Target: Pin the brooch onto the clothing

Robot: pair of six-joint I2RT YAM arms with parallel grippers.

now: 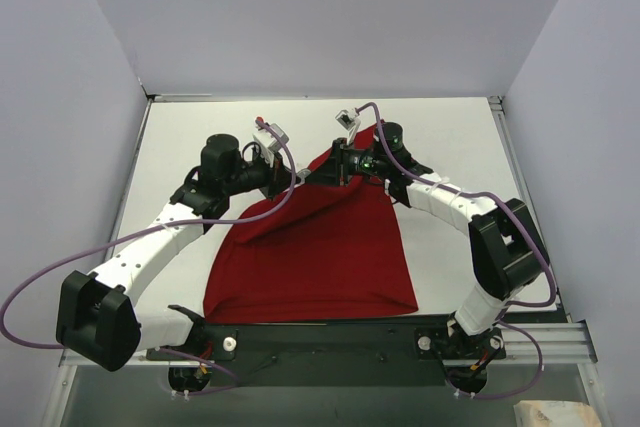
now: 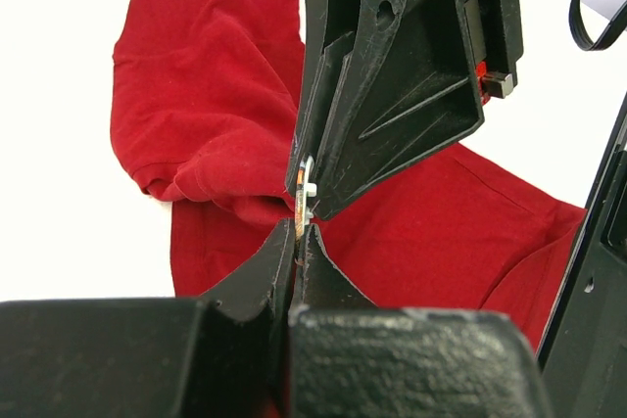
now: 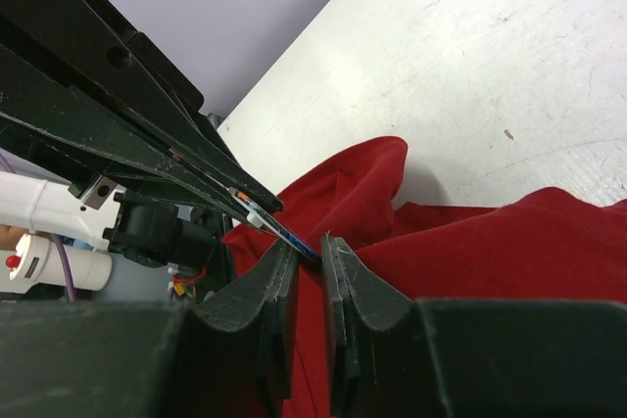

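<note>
Both arms meet over the far middle of the white tabletop point(image 1: 450, 137), above the far end of the plain red short-sleeved cloth T-shirt point(image 1: 320, 257). The shirt lies spread toward the near edge and sits in loose folds well below the grippers. The tiny round badge-like brooch with orange and dark blue patches point(image 2: 299, 223) is up in the air there, seen edge-on, not lying on the table. The black two-finger left gripper point(image 2: 297, 235) has its jaws pressed together on the brooch's rim. The black two-finger right gripper point(image 3: 312, 259) comes at it from the opposite side. Its jaws stand a narrow slit apart with the brooch's edge reaching into that slit, and I cannot tell whether they pinch it or only flank it. The pin has not entered the cloth.

The step in hand looks like working the pin with one gripper while the other steadies the badge. To do it well, the left should hold firm without twisting, so the thin disc doesn't pivot or flick out. The right should close gently on the pin part alone. A fold of the red cloth must sit between pin and badge before the clasp is closed. Both wrists should move together, since any pull apart could bend or drop the brooch
</note>
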